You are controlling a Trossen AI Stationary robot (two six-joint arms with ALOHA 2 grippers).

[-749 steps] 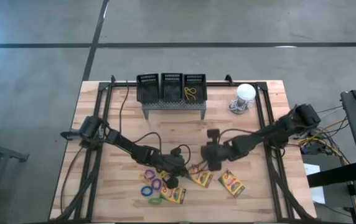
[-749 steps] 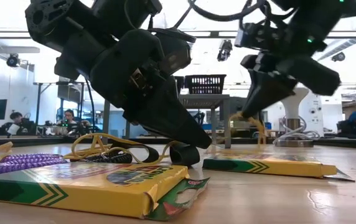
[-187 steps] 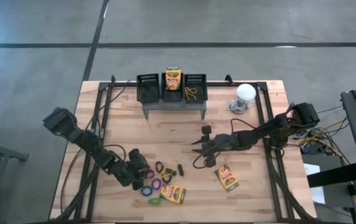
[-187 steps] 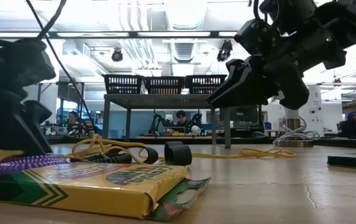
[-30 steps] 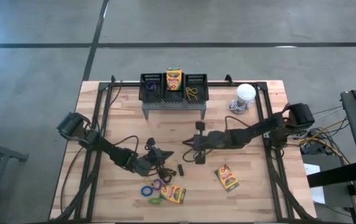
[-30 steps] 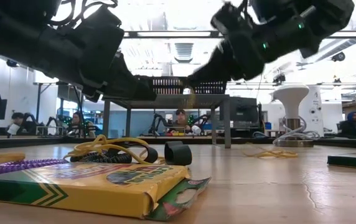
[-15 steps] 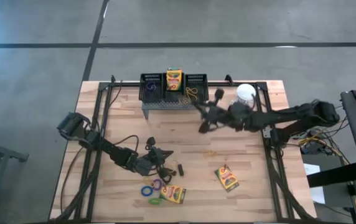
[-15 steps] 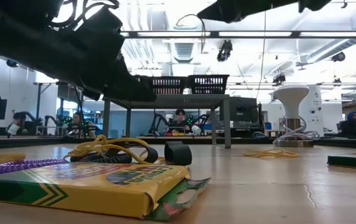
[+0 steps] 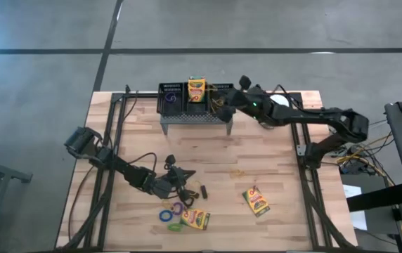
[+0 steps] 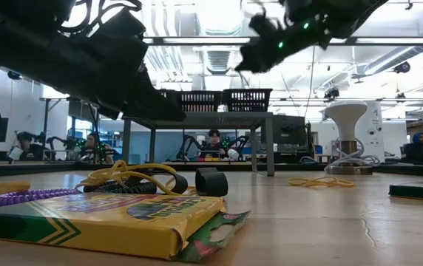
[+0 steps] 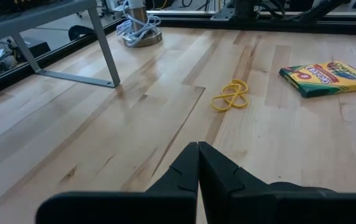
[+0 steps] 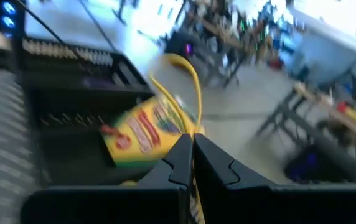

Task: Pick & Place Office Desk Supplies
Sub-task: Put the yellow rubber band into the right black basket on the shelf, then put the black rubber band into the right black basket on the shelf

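Wooden worktop (image 9: 271, 158), seen from above, centre of frame. Three black mesh bins (image 9: 196, 98) in a row on a grey perforated stand (image 9: 195, 120) at upper centre: left bin holds a purple loop (image 9: 170, 99); middle bin holds an upright crayon box (image 9: 196, 90); right bin holds yellow loops, partly hidden by the arm. Right pincer (image 9: 223, 102), upper centre, over the right bin, fingers pressed together on a yellow elastic loop (image 12: 187, 87) that arcs up from between them in the right wrist view, with the middle bin's crayon box just beyond. White round-topped object (image 10: 347, 114) at upper right of the worktop, mostly covered by the right arm from above. Left pincer (image 9: 184, 174), lower left of centre, closed with nothing seen in it; fingertips meet over bare wood in the left wrist view. Loose yellow loop (image 9: 237, 171) at mid-worktop, well apart from both pincers. Crayon box (image 9: 256, 201), lower right of centre, lying flat. Second flat crayon box (image 9: 196, 220) at bottom centre, with purple, blue (image 9: 166, 215) and green (image 9: 175, 227) loops just beside it. Black loops (image 9: 190, 190) near the left pincer. People sit in the room behind, low view.
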